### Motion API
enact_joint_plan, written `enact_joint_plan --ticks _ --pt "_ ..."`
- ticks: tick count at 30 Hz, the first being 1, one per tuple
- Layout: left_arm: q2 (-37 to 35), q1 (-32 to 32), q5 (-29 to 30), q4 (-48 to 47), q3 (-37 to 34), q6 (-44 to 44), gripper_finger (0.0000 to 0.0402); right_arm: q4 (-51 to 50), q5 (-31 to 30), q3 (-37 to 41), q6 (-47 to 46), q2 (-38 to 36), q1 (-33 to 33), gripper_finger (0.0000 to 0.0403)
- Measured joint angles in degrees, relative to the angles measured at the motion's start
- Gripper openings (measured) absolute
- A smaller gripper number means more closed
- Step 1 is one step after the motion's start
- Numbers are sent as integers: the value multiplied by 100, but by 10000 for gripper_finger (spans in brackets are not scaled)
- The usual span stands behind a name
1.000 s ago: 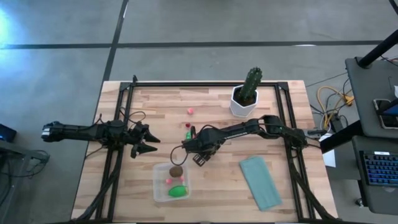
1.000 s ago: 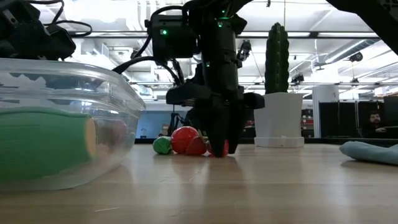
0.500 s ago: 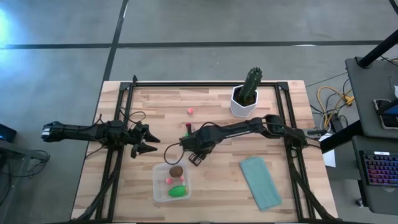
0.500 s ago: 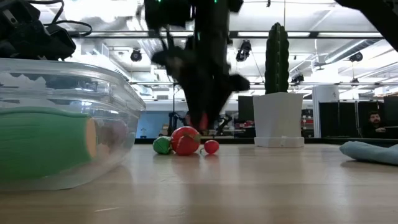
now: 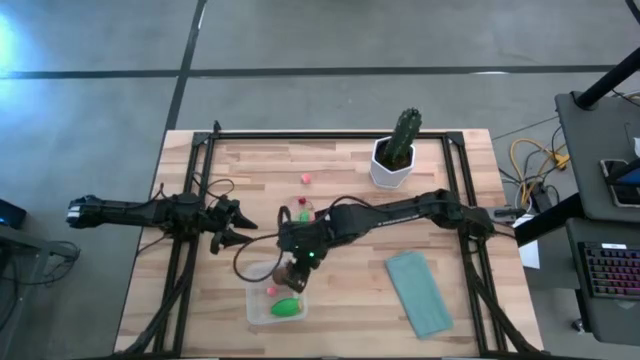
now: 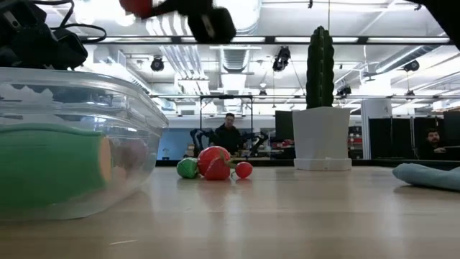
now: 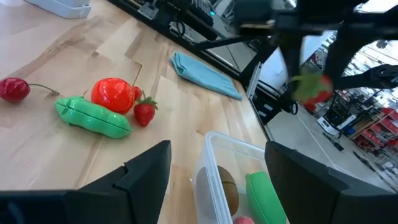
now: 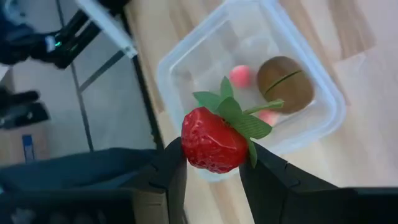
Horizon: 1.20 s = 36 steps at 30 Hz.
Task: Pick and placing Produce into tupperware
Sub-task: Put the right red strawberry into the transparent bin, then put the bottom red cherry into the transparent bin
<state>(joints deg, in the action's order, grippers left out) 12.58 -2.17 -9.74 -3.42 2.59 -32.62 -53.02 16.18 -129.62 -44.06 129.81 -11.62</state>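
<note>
Since a second ago my right hand (image 8: 212,163) has lifted from the loose produce and moved over the tupperware (image 5: 256,306), pinching a strawberry (image 8: 214,140). I should lower it inside the rim before spreading. My left hand (image 7: 214,163) waits spread at left.

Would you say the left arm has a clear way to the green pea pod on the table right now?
Probably yes: the left gripper is open and empty, the pea pod lies ahead of it on bare wood, and the right gripper is away over the tupperware.
</note>
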Motion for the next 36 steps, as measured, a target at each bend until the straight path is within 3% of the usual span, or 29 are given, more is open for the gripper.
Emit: enact_joint_plan --ticks 6,13,19,25,28,31,36 --pt "6 1 0 1 -4 0 246 355 604 13 -230 523 -118 122" --pt "-2 1 0 2 -2 1 246 592 618 -28 -240 886 -328 137" --pt "2 1 -2 13 -4 2 246 727 205 -33 -60 900 -350 181" --pt "0 1 -2 25 -5 1 246 779 163 -33 44 882 -347 238" --pt "4 -1 -2 31 -7 -1 246 260 -395 -33 -70 749 -321 251" --pt "0 1 -2 35 -9 0 246 -901 -1200 -46 134 544 -229 252" --pt "0 0 -3 40 -9 2 246 -2387 -2424 -33 1648 480 -122 245"
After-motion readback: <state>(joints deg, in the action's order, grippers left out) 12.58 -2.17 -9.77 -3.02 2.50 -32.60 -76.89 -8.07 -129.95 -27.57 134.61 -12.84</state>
